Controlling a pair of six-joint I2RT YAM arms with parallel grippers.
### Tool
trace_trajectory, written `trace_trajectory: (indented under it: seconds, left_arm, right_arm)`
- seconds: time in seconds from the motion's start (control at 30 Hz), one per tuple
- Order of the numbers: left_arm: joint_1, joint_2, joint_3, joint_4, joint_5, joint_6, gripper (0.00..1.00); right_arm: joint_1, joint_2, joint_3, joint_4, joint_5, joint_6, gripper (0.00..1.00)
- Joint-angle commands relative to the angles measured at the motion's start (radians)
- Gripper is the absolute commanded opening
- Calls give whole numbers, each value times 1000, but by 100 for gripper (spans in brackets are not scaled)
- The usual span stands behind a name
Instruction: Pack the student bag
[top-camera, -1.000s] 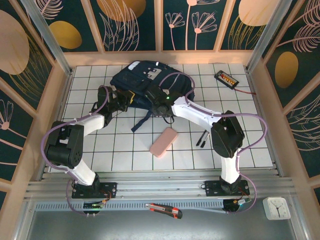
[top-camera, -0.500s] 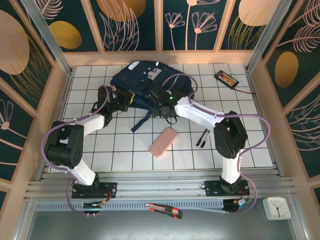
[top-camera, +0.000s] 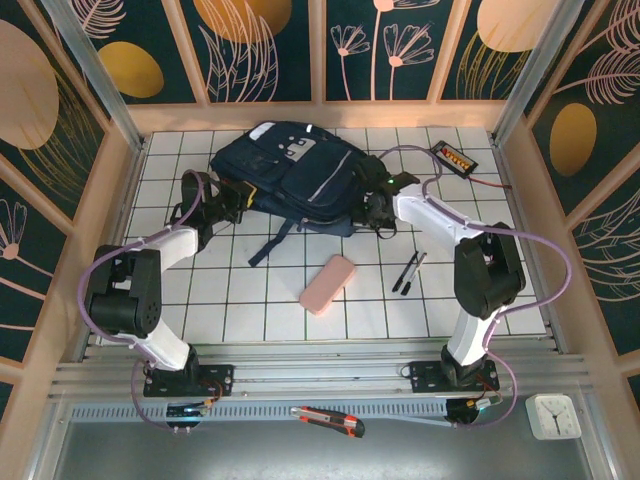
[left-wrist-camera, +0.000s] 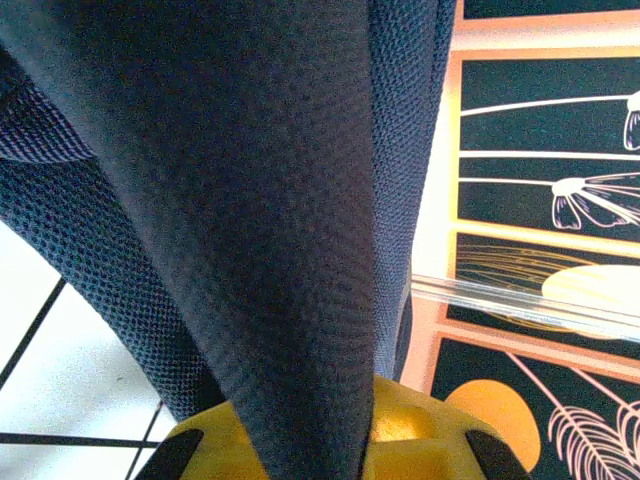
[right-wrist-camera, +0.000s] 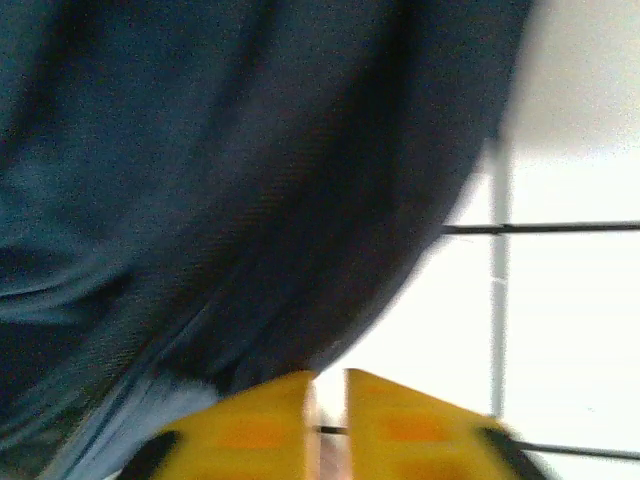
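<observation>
Change: the right gripper (top-camera: 381, 201) is now seen at the right edge of the student bag (top-camera: 300, 172), no longer at its near middle; the student bag looks bulkier.
Student bag: dark navy weave, coarse mesh, set at the far middle of the table (top-camera: 250, 300).
Left gripper (top-camera: 238, 196): fingers (left-wrist-camera: 405, 440) are clamped on the student bag's mesh.
Right fingers (right-wrist-camera: 250, 425): nearly together; blurred, so a grip cannot be told.

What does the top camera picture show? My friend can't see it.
A navy bag lies on a white tiled table, the left gripper and right gripper at its sides. Nearer lie a pink case and two pens.
</observation>
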Motion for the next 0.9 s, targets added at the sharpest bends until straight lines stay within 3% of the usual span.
trace_trajectory:
  seconds: [0.0,0.03,0.1,0.37,0.57,0.77,0.87]
  left_arm:
    - [-2,-62,3,64,16,-34,0]
    - [-7,-65,3,70,17,-46,0]
    - [-19,-71,5,87,15,-78,0]
    - [-94,-74,87,97,-14,-176,0]
    - [-120,-74,122,64,-28,-183,0]
    - [-132,-106,156,24,-83,-194,0]
    - [-136,-123,165,-5,-123,-182,0]
  right_arm:
    - [80,-26,25,177,-233,-34,62]
    - [109,-18,29,201,-247,-12,71]
    - [150,9,40,226,-269,37,75]
    - [182,55,96,152,-133,260,75]
    - [180,79,138,102,-40,337,71]
    - [216,41,173,-14,114,386,59]
    - [242,33,215,-112,173,399,58]
